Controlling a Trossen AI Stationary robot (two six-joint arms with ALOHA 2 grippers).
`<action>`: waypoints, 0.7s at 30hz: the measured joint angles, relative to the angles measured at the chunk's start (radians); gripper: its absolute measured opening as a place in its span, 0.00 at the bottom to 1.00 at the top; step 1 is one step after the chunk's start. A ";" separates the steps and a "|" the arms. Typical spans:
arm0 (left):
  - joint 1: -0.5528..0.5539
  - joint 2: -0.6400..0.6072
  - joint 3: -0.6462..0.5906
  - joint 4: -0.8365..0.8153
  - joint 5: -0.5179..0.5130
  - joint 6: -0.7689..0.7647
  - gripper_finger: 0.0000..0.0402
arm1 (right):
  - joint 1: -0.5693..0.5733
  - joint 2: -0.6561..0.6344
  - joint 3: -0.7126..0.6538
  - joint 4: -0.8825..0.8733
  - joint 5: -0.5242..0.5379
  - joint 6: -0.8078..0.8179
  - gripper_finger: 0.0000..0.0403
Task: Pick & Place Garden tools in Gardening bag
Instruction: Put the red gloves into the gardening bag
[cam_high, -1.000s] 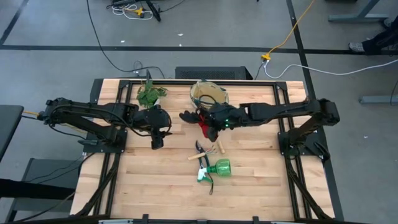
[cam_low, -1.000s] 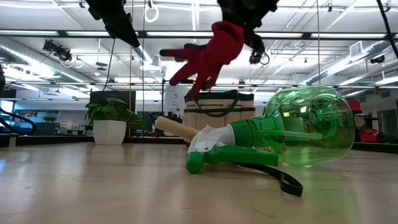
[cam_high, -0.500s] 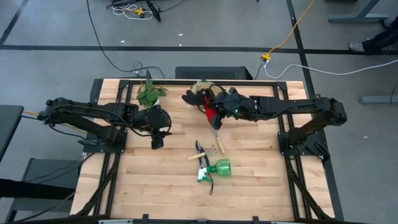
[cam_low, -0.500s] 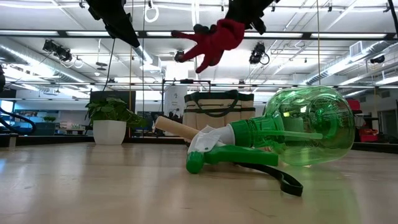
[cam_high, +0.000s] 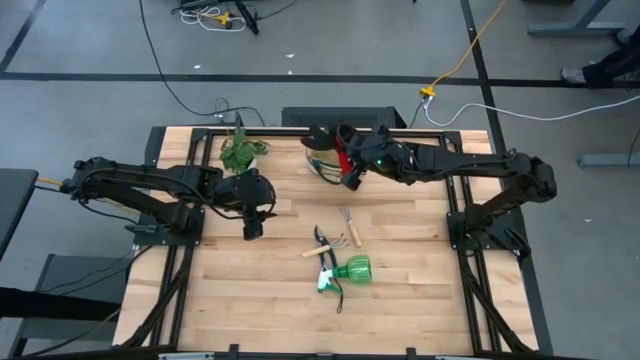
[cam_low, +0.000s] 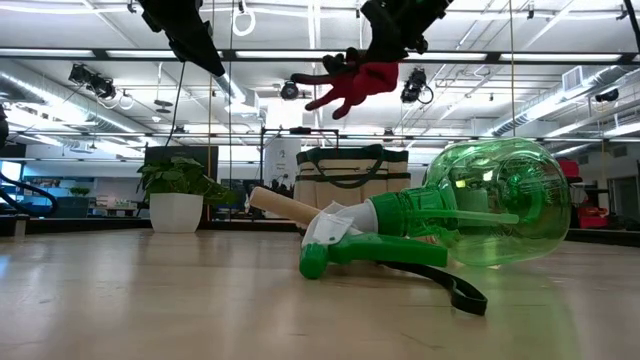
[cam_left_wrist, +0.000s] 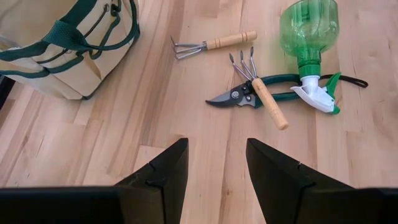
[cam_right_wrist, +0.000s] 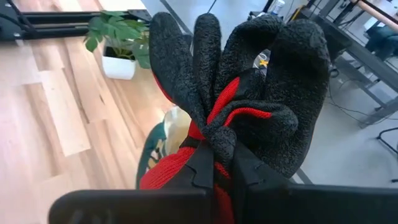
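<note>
**Lighting and image quality across my four views**

From overhead I see even, diffuse illumination; the table (cam_high: 250, 290) is bright, and the arms cast only soft, short shadows. At table height, long ceiling strip lights (cam_low: 560, 100) supply the light and glare slightly; the spray bottle (cam_low: 480, 215) shows bright specular highlights on its translucent green body, while the room behind is softer, perhaps slightly out of focus. My left wrist view is crisp on the wood, with its own fingers (cam_left_wrist: 161, 177) dark and underlit. In my right wrist view the gloves (cam_right_wrist: 242, 99) fill the frame sharply; the background bends at the edges.
</note>
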 joint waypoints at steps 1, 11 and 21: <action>0.000 0.000 0.000 0.000 0.000 0.000 0.42 | -0.006 0.000 0.000 0.000 0.000 -0.007 0.03; 0.000 0.000 0.000 0.001 0.000 0.000 0.42 | -0.067 0.063 -0.001 0.020 0.013 -0.158 0.03; 0.000 0.000 0.000 0.000 0.000 0.001 0.42 | -0.116 0.126 -0.001 0.101 0.085 -0.220 0.03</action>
